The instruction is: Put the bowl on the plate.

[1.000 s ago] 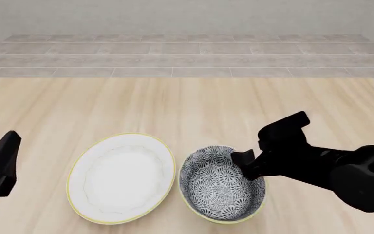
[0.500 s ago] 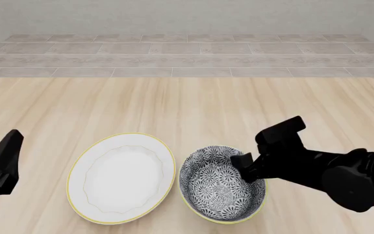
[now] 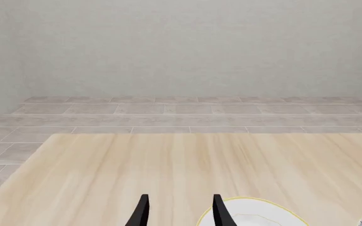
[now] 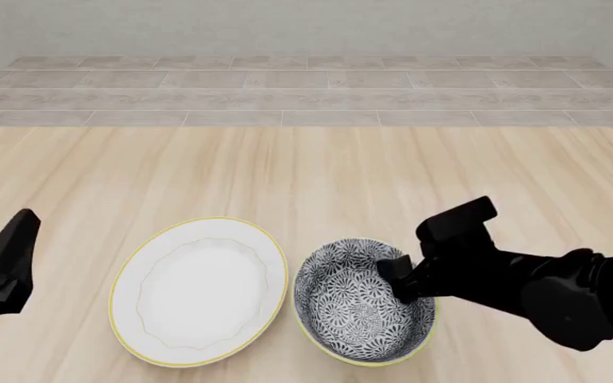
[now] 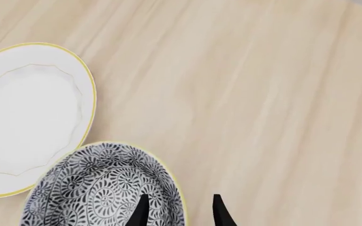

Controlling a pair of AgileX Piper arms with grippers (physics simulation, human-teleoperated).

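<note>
Floral bowl (image 4: 362,307) beside white plate (image 4: 200,291), R hand (image 5: 179,212) straddling bowl rim

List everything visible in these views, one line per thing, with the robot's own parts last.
bowl: one, dark grey-and-white floral pattern with a thin yellow rim, on the table near the front edge, just right of the plate.
plate: one, plain white with a thin yellow rim, flat on the table, left of the bowl, nothing on it.
table: one, light wood grain, carrying both dishes.
floor: grey tiles, beyond the table's far edge.
wall: pale grey, behind the floor.
right gripper: one, black, jaws open and straddling the bowl's right rim, one inside and one outside.
left gripper: one, black, jaws open, holding nothing, at the table's left side beside the plate.
</note>
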